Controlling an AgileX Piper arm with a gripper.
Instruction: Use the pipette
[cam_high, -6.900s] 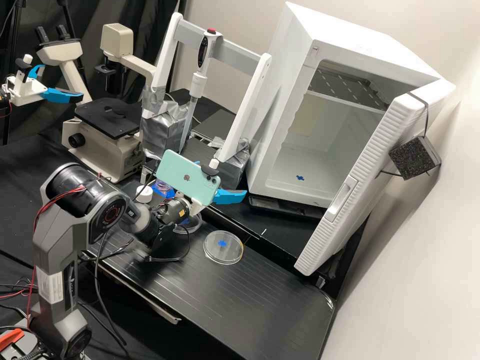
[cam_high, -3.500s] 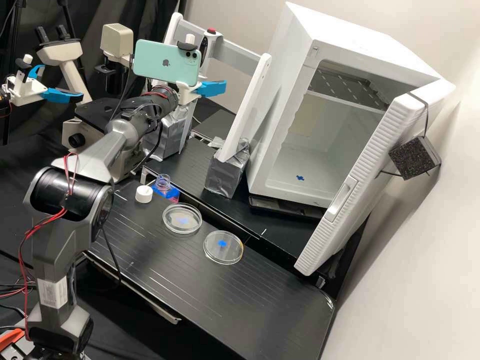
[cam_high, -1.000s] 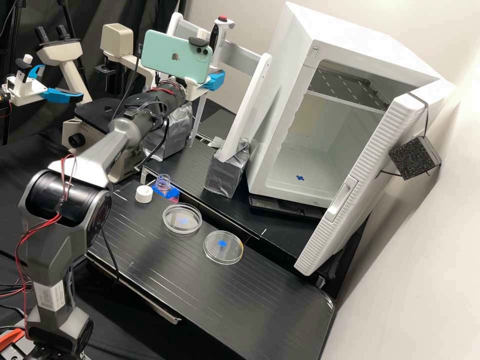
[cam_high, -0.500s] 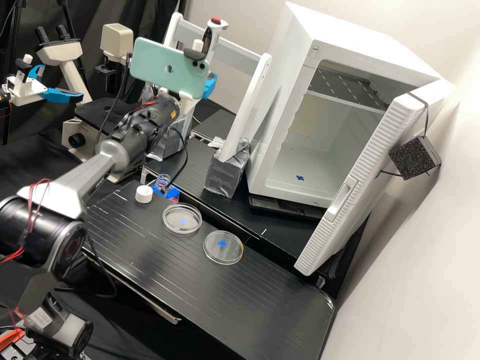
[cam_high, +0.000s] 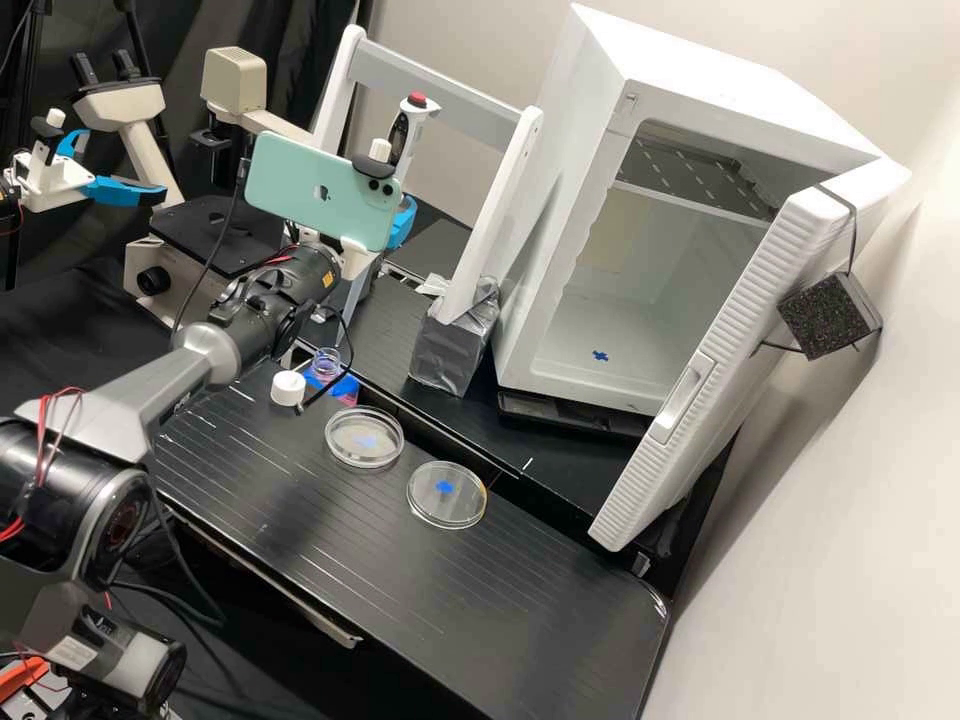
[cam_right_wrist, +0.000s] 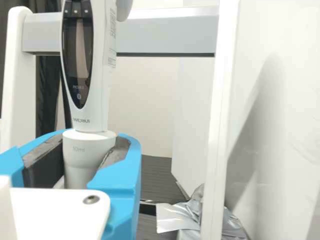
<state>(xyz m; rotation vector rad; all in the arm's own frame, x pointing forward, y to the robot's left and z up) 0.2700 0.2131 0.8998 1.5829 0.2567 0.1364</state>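
Observation:
In the high view my gripper (cam_high: 400, 222), partly behind the phone, is shut on the pipette (cam_high: 411, 130), a white one with a red top button. The pipette stands roughly upright in front of the stand's crossbar (cam_high: 440, 92). Its lower part is mostly hidden by the phone and wrist. In the wrist view both blue fingers of the gripper (cam_right_wrist: 89, 157) clasp the white collar below the dark display of the pipette (cam_right_wrist: 102, 65). An uncapped clear bottle (cam_high: 327, 364) in a blue holder stands on the bench, with its white cap (cam_high: 288, 388) beside it.
Two clear dishes (cam_high: 364, 450) (cam_high: 447, 507) lie on the bench in front of the bottle. A microscope (cam_high: 215, 235) stands to the left. The stand's white right leg (cam_high: 492, 215) and the white incubator (cam_high: 660, 250) with its door open stand to the right.
My gripper rose from above the bench to the stand and closed on the pipette hanging there. The pipette was lifted off the stand, then moved nearer the camera and lower.

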